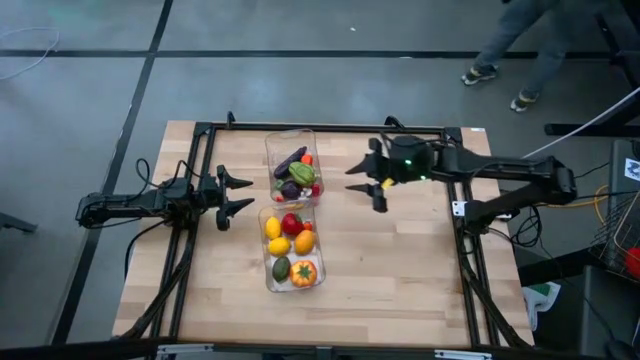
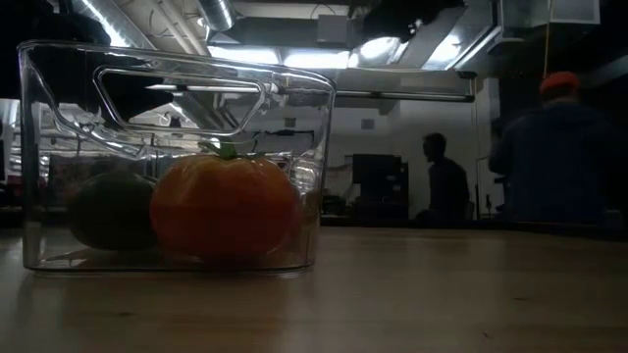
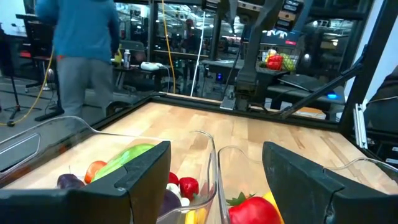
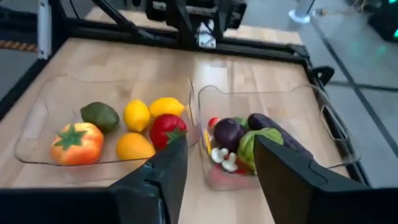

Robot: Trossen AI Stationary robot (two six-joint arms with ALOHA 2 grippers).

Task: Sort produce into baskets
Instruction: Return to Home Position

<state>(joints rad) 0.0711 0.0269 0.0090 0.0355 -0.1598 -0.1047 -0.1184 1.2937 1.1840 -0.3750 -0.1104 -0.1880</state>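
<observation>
- Produce point(image 1: 291, 223) all lies inside two bins; no loose piece shows on the pale wooden counter point(image 1: 400, 280).
- The far clear plastic rectangular bin point(image 1: 290, 133) holds the long dark purple aubergine point(image 4: 273, 127), a round purple piece, a green piece and some small white and red bits.
- The near clear plastic rectangular bin point(image 1: 292, 289) holds two yellow lemons point(image 4: 137, 115), a red pepper point(image 4: 166, 129), a green avocado point(image 4: 99, 115), a plain orange piece and an orange pumpkin-shaped fruit with a green stalk point(image 4: 76, 142).
- The bins stand end to end with their short walls just beside each other. Their long axes form one line from the counter's near edge to its far edge, midway between the arms.
- The left tool point(image 1: 243, 193) points at the seam between the bins from the left, just beside their walls. Its fingers are spread wide and hold nothing.
- The right tool point(image 1: 362, 187) faces the same seam from the opposite side, only partly open and empty. It is near the bins, though a little farther off than the left one.
- Sorting looks complete to me, so only the withdrawal is left.
- Each tool has the bins straight ahead of its fingers, so the safe retreat is backward along its own arm, outward from the centre line.
- The left tool has less room, and a sideways swing there could clip a bin wall and shove the bin.
</observation>
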